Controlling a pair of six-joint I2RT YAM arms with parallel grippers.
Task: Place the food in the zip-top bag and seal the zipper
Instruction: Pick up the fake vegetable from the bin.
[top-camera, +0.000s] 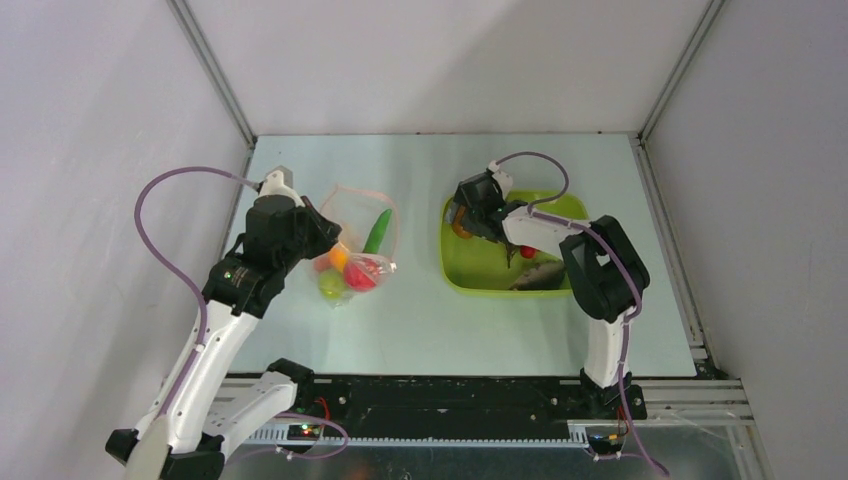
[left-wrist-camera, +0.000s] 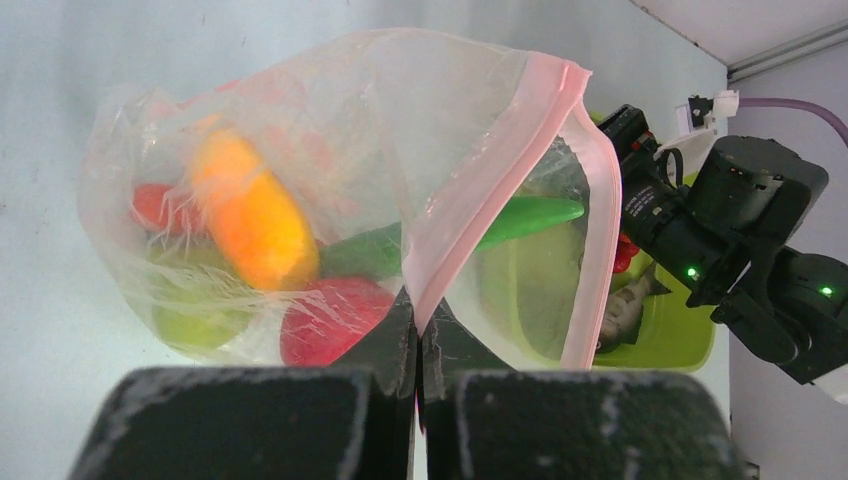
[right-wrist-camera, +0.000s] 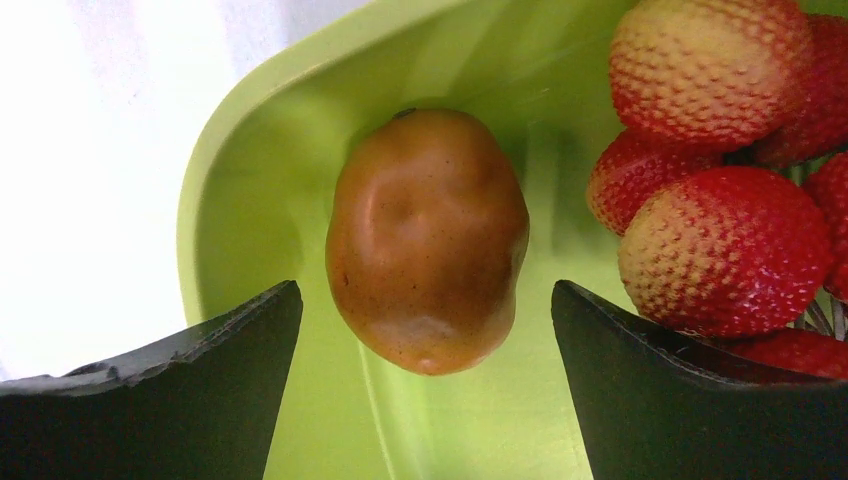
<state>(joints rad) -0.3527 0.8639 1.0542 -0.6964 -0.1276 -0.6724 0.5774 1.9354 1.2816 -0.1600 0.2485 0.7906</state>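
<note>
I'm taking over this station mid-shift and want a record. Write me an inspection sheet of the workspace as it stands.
Surface: pale table, no spills seen.
Job's things: clear bag open, zipper unsealed, containing an orange piece, green pod and tomato; potato and strawberries in the green tub.
Clutter: nothing seen.
Grippers: left gripper shut on the bag's mouth edge; right gripper open, straddling the potato.
Cables: purple cable looped on each arm, away from the bag.
Surroundings: plain white walls.
</note>
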